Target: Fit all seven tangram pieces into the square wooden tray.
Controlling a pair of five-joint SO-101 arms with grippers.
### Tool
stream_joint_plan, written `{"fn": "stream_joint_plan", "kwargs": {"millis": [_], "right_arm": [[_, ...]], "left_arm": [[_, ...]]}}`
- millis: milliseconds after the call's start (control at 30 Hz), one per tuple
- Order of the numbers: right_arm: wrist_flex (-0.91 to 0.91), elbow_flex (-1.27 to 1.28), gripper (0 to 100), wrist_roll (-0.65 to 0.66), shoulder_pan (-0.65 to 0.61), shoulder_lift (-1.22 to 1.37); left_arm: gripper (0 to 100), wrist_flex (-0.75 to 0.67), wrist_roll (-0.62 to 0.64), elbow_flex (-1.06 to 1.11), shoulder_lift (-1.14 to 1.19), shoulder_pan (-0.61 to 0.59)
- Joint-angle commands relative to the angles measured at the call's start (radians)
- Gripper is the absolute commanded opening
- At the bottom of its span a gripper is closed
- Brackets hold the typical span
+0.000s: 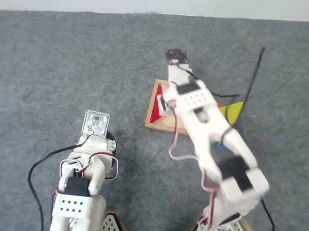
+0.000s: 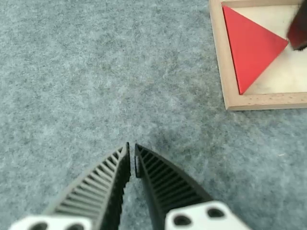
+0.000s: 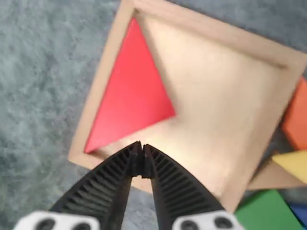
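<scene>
The square wooden tray (image 3: 216, 33) lies on the grey carpet with one large red triangle (image 3: 129, 96) flat against one side of it; the remaining floor of the tray is bare wood. My right gripper (image 3: 141, 146) hangs shut and empty over the tray's rim, near a corner of the red triangle. In the high view that arm stretches across the tray (image 1: 153, 121). My left gripper (image 2: 132, 146) is shut with nothing in it, low over the carpet, well short of the tray (image 2: 230, 103) and the red triangle (image 2: 249, 45).
Loose pieces lie outside the tray on its far side from the red triangle: orange (image 3: 297, 120), yellow (image 3: 292, 163), green (image 3: 266, 211) and blue (image 3: 300, 213). The yellow piece (image 1: 233, 110) shows beside the right arm. Cables run across the carpet.
</scene>
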Motion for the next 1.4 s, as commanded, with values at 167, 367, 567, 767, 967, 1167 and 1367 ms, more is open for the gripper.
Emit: {"fn": "stream_joint_plan", "kwargs": {"millis": [167,367,567,767,967,1167,1367], "right_arm": [[-0.156,0.167,0.6,0.008,0.016,-0.082],[-0.147,0.041,0.6,0.008,0.016,0.105],[-0.064,0.035,0.6,0.012,-0.024,0.137],[-0.042,0.141,0.6,0.069,-0.102,0.024],[-0.042,0.293,0.6,0.095,-0.142,-0.096],[-0.044,0.370,0.6,0.120,-0.127,-0.163],[-0.018,0.370,0.6,0.118,-0.140,-0.269]], "left_arm": [[2,0.008,0.008,-0.008,-0.012,-0.005],[2,0.008,0.008,-0.008,-0.012,-0.005],[2,0.008,0.008,-0.008,-0.012,-0.005],[2,0.008,0.008,-0.008,-0.012,-0.005],[2,0.008,0.008,-0.008,-0.012,-0.005],[2,0.008,0.008,-0.008,-0.012,-0.005],[2,0.008,0.008,-0.008,-0.012,-0.005]]}}
